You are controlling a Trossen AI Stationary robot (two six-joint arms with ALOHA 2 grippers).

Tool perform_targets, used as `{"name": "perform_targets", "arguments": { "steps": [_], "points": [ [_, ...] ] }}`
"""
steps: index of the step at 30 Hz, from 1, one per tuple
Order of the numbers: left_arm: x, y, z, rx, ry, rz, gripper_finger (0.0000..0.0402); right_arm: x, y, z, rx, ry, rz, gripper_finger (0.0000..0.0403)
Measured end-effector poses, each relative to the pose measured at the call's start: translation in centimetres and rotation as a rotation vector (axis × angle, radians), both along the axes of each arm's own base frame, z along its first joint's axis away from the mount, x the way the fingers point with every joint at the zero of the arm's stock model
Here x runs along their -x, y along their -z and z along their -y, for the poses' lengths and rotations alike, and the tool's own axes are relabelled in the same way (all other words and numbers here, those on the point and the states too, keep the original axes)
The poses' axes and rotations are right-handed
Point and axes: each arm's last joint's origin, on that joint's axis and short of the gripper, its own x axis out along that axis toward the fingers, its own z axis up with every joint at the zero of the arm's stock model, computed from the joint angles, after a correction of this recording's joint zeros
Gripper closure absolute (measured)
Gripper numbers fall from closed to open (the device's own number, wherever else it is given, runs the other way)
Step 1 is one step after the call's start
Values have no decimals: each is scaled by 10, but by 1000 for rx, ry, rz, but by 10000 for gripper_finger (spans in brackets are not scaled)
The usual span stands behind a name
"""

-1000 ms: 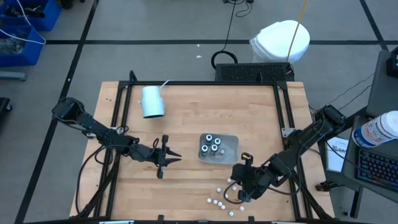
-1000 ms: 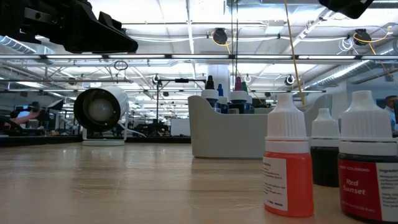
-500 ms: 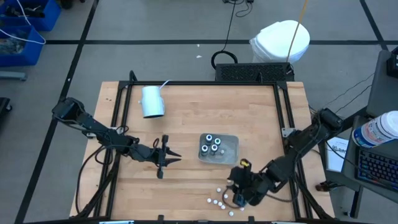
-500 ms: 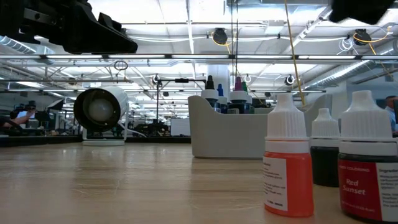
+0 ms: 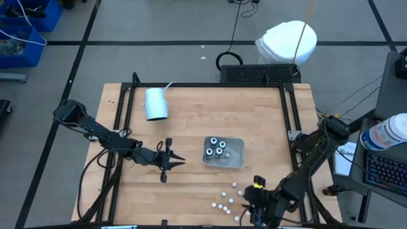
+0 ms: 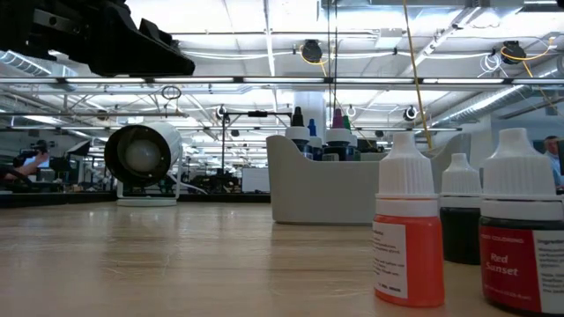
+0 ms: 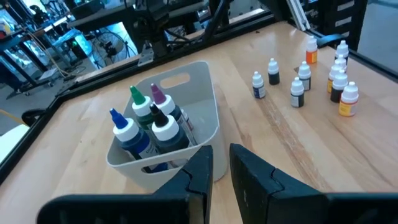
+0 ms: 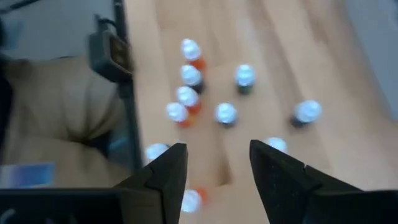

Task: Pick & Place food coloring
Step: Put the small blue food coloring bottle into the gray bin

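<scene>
Several small white-capped food coloring bottles [image 5: 227, 200] stand upright on the wood near the table's near edge; in the low view they show as an orange one [image 6: 407, 231] and darker ones [image 6: 520, 233]. My right gripper [image 5: 253, 210] [image 8: 217, 174] hovers open just right of and above them, touching none. A grey tray [image 5: 234, 147] [image 7: 205, 99] at mid-table holds several larger bottles with coloured tips [image 7: 149, 121]. My left gripper [image 5: 173, 159] [image 7: 221, 171] waits left of the tray, slightly open, with nothing between its fingers.
A pale blue cup [image 5: 155, 104] [image 6: 141, 158] lies on its side at the far left of the table. Black frame rails [image 5: 289, 121] run along the table's edges. Bare wood lies between the cup, the tray and the near edge.
My right gripper has moved toward the table's near edge and a little to the right, sinking lower, from beside the loose bottles' far side to their right side. The bottles and the tray have stayed where they were.
</scene>
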Motion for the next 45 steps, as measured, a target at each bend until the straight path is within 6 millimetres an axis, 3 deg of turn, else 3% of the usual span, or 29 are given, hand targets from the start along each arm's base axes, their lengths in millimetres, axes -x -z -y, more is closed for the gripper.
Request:
{"name": "perform_targets", "arguments": {
  "steps": [6, 17, 26, 45],
  "points": [
    [1, 2, 0, -19, 2, -20, 339, -2, 3, 14, 152, 50, 8, 230],
    [1, 2, 0, -50, 12, -17, 339, -47, 9, 46, 189, -94, -52, 229],
    [1, 4, -1, -46, 8, -36, 339, -54, 35, 45, 261, -289, -176, 229],
    [1, 3, 0, -52, 11, -24, 339, -57, 44, 45, 309, -294, -182, 230]
  ]
}}
